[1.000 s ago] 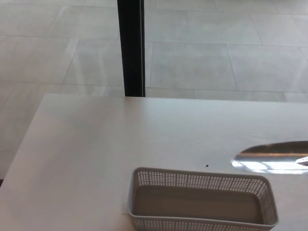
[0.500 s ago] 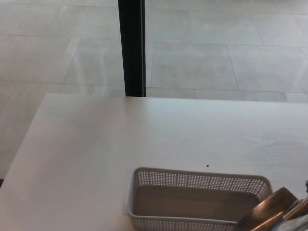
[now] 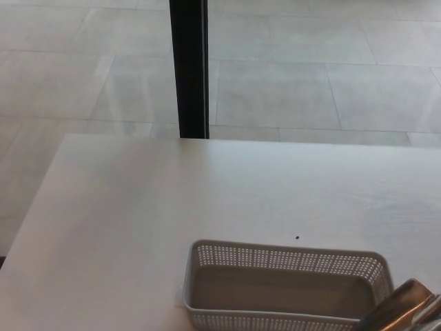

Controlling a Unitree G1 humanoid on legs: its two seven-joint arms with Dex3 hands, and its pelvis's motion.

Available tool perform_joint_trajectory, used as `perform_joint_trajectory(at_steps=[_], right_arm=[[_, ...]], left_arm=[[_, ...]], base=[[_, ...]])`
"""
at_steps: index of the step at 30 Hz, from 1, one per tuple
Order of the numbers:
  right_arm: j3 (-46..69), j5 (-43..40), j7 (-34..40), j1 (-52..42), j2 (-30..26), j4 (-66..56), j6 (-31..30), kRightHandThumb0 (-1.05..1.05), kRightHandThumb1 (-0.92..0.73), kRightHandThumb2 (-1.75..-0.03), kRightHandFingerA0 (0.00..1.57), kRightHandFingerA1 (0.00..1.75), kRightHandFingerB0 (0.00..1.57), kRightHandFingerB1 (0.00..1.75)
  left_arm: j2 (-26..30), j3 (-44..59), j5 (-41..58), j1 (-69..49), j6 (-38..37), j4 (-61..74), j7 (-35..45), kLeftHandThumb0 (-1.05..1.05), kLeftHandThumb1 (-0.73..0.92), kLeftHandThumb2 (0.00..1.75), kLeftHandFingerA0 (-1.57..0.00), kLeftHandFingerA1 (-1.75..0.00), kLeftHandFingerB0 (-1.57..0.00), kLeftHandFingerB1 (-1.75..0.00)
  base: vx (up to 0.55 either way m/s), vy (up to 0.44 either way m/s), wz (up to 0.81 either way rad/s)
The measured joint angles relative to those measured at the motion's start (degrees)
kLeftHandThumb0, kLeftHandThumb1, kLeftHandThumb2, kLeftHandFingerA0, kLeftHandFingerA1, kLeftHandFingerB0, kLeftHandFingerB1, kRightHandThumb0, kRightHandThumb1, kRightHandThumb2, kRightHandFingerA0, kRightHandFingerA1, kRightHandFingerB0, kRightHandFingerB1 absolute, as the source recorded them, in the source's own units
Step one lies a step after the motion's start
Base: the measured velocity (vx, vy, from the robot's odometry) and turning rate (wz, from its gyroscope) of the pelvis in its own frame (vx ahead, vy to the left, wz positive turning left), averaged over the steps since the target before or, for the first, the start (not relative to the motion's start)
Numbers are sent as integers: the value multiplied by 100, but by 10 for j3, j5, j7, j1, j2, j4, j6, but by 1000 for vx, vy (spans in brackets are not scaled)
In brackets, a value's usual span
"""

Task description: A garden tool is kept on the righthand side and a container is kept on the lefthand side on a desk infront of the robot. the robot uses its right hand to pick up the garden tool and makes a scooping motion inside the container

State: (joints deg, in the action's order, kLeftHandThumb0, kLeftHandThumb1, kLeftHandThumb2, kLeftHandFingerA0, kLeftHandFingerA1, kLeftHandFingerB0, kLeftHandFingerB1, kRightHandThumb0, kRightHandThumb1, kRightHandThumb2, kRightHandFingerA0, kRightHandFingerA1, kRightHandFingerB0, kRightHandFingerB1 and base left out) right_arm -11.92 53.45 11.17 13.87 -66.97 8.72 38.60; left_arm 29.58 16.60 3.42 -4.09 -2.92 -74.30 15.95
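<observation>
A light grey perforated basket (image 3: 282, 261) stands on the white desk (image 3: 172, 200) at the bottom centre, its lower part cut off by the picture's edge. The shiny metal blade of the garden tool (image 3: 401, 307) shows at the bottom right corner, tilted, over the basket's right end. Its handle lies outside the picture. Neither of my hands shows.
A black vertical post (image 3: 189, 69) rises behind the desk's far edge. Beyond it lies a pale tiled floor (image 3: 310, 76). A tiny dark speck (image 3: 297, 238) marks the desk just behind the basket.
The tool's blade came down from beside the basket on the right to its right end, then sank a little lower and further right. The basket stayed put.
</observation>
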Motion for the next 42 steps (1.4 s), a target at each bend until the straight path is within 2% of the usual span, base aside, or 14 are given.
perform_joint_trajectory(at_steps=[2, 5, 6, 7, 8, 11, 12, 18, 28, 29, 31, 32, 37, 42], right_arm=[[3, -13, -17, 0, 6, 3, -1, -28, -71, -70, 87, 174, 75, 126], [8, -34, -37, 0, 15, 17, -1, -23, -67, -78, 84, 175, 67, 150], [10, -41, -43, 0, 17, 23, -1, -15, -69, -85, 100, 174, 67, 146], [11, -46, -47, 0, 18, 27, -1, -18, -69, -83, 79, 175, 65, 153], [12, -52, -50, 1, 19, 34, -1, -12, -68, -86, 77, 174, 64, 156], [16, -74, -60, 9, 29, 67, 5, -11, -71, -83, 90, 175, 64, 152], [17, -82, -62, 14, 34, 79, 8, -16, -71, -84, 78, 174, 64, 156], [27, -122, -72, 35, 63, 137, 22, -16, -70, -87, 78, 175, 61, 166], [51, -174, -80, 76, 90, 223, 54, -19, -70, -80, 78, 173, 64, 152], [50, -173, -79, 79, 90, 225, 58, -22, -69, -78, 95, 175, 61, 149], [48, -168, -77, 82, 90, 226, 63, -19, -69, -77, 74, 174, 59, 154], [46, -164, -77, 83, 89, 224, 64, -12, -66, -74, 90, 170, 61, 145], [31, -128, -77, 83, 82, 195, 55, -23, -66, -65, 83, 173, 74, 135], [17, -84, -64, 83, 80, 173, 35, -26, -66, -63, 85, 175, 70, 142]], left_arm=[[0, 1, 0, 0, 0, 0, 0, -55, 64, 59, -50, -62, -49, -48], [-1, 2, 1, -1, 0, 0, 0, -56, 65, 60, -50, -59, -49, -46], [-1, 2, 1, -1, 0, 0, 0, -54, 66, 60, -49, -57, -48, -45], [-1, 2, 1, -2, 0, 0, 0, -55, 66, 60, -47, -57, -47, -45], [-1, 2, 1, -2, 0, 0, 0, -55, 65, 59, -47, -57, -46, -45], [-2, 2, 1, -1, 0, 0, 0, -55, 66, 60, -47, -60, -44, -46], [-2, 2, 1, -1, 0, 0, 0, -55, 66, 60, -46, -59, -45, -45], [-4, 2, 1, 1, 0, 0, 0, -56, 65, 59, -43, -58, -44, -45], [-4, 1, 1, 0, 0, -2, -2, -57, 65, 59, -45, -60, -47, -47], [-4, 1, 1, -2, 0, -2, -2, -56, 65, 59, -46, -58, -47, -46], [-4, 2, 1, -3, 0, 0, -1, -57, 65, 59, -46, -57, -46, -45], [-4, 2, 1, -3, 0, 0, -1, -57, 64, 59, -48, -59, -46, -46], [-4, 2, 1, 0, 0, -1, -1, -57, 66, 60, -46, -56, -46, -44], [-4, 1, 1, 1, 0, -1, -1, -58, 65, 59, -51, -57, -50, -45]], base=[[0, 0, 0], [0, 0, 0], [0, 0, 0], [0, 0, 0], [0, 0, 0], [0, 0, 0], [0, 0, 0], [0, 0, 0], [0, 0, 0], [0, 0, 0], [0, 0, 0], [0, 0, 0], [0, 0, 0], [0, 0, 0]])
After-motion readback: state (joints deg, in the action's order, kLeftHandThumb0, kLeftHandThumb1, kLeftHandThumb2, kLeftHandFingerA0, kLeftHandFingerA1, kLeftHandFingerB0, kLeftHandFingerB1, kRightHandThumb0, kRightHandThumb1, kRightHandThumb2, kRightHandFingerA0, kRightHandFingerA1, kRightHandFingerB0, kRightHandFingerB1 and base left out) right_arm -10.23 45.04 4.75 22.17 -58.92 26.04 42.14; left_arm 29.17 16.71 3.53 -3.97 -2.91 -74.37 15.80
